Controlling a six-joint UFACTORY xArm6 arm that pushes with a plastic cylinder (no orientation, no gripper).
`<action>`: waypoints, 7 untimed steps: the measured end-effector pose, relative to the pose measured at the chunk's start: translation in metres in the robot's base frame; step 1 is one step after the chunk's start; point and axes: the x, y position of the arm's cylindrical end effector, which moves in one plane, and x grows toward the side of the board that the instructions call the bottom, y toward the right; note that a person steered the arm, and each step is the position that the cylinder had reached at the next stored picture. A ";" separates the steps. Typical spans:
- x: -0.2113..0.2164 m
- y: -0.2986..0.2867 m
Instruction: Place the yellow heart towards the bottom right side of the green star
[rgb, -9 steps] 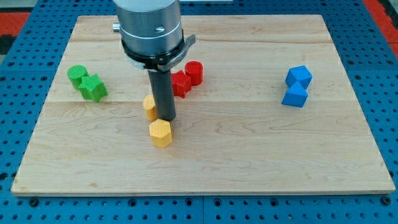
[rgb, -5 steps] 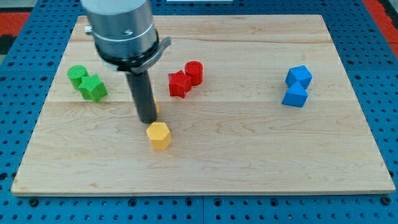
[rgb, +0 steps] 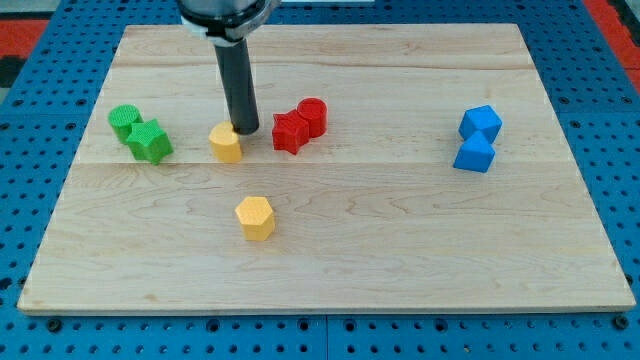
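The yellow heart (rgb: 226, 143) lies on the wooden board left of centre. My tip (rgb: 246, 131) stands just at its upper right edge, touching or nearly touching it. The green star (rgb: 150, 141) sits near the view's left, with a green cylinder (rgb: 124, 121) touching its upper left. The heart is to the right of the star, at about the same height, with a gap between them. A yellow hexagonal block (rgb: 255, 217) lies below and right of the heart.
A red star (rgb: 290, 131) and a red cylinder (rgb: 313, 116) sit together just right of my tip. Two blue blocks (rgb: 479, 124) (rgb: 474, 154) stand at the view's right. The board (rgb: 400, 250) lies on a blue pegboard.
My tip has moved left and then up toward the view's top. The yellow heart has shifted left and up, closer to the green star. The other blocks have not moved.
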 end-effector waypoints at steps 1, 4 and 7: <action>0.026 -0.013; 0.020 -0.041; 0.007 -0.049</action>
